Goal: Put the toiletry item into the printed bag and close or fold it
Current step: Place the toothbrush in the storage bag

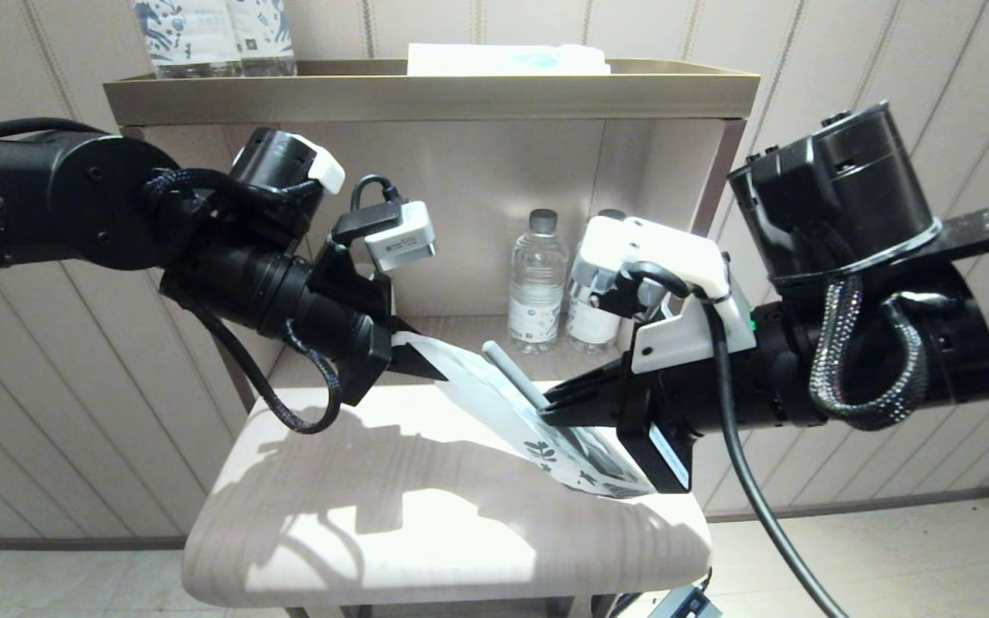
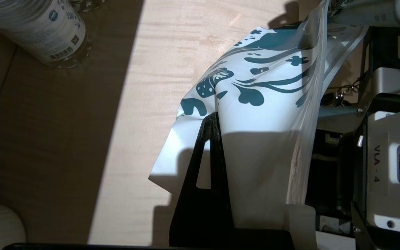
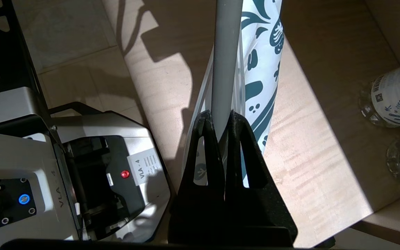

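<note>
The printed bag (image 1: 494, 403) hangs stretched above the table between both arms, its dark leaf print (image 2: 255, 80) at the right arm's end. My left gripper (image 1: 421, 362) is shut on the bag's plain white end; only one black finger (image 2: 208, 156) shows, the other is under the plastic. My right gripper (image 3: 222, 119) is shut on the handle of the toothbrush (image 3: 226, 52), a grey-white stick (image 1: 512, 373) lying along the bag's zip-strip edge (image 3: 240, 80). Whether its head is inside the bag I cannot tell.
Two clear water bottles (image 1: 537, 287) stand in the shelf niche behind the table (image 1: 374, 515). On the top shelf are blue-patterned bottles (image 1: 211, 34) and a white and light blue packet (image 1: 507, 58). The robot's base (image 3: 82, 166) is below the table's near edge.
</note>
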Robot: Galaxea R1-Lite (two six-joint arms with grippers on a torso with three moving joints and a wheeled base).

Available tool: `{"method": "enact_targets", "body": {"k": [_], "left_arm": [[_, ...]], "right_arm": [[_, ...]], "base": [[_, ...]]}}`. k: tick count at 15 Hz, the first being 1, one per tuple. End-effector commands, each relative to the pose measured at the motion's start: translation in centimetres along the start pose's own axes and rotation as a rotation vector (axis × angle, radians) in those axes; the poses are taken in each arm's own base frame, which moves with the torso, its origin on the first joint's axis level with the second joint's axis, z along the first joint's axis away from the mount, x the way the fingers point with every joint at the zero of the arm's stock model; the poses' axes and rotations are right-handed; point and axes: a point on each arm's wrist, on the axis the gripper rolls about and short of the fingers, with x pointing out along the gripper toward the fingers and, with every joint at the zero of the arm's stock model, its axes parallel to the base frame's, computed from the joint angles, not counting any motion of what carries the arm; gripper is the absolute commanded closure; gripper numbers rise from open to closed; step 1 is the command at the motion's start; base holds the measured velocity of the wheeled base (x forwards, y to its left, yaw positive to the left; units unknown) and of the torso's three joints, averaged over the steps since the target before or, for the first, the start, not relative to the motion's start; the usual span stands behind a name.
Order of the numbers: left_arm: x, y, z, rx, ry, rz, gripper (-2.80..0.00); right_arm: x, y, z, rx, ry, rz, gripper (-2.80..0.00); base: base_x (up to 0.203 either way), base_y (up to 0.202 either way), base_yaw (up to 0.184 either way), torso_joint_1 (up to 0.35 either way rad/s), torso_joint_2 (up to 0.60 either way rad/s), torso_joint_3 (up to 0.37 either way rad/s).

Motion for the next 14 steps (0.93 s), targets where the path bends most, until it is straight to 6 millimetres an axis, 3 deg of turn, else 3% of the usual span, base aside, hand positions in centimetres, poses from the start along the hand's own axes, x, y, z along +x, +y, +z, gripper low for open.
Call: {"method": "enact_targets", "body": {"k": [1, 14], "left_arm": [[0.3, 0.5, 0.2, -0.014, 0.009, -0.019, 0.00], [-0.6, 0.3, 1.1, -0.013, 0.002, -0.013, 0.00]], "right_arm": [[-0.4, 0.0, 0.3, -0.013, -0.016, -0.004, 0.00], [1.3, -0.9, 0.3, -0.003, 0.010, -0.005, 0.00]], "base": [[0.000, 0.000, 0.000, 0.000, 0.00, 0.000], [0.000, 0.000, 0.000, 0.000, 0.00, 0.000]]}}
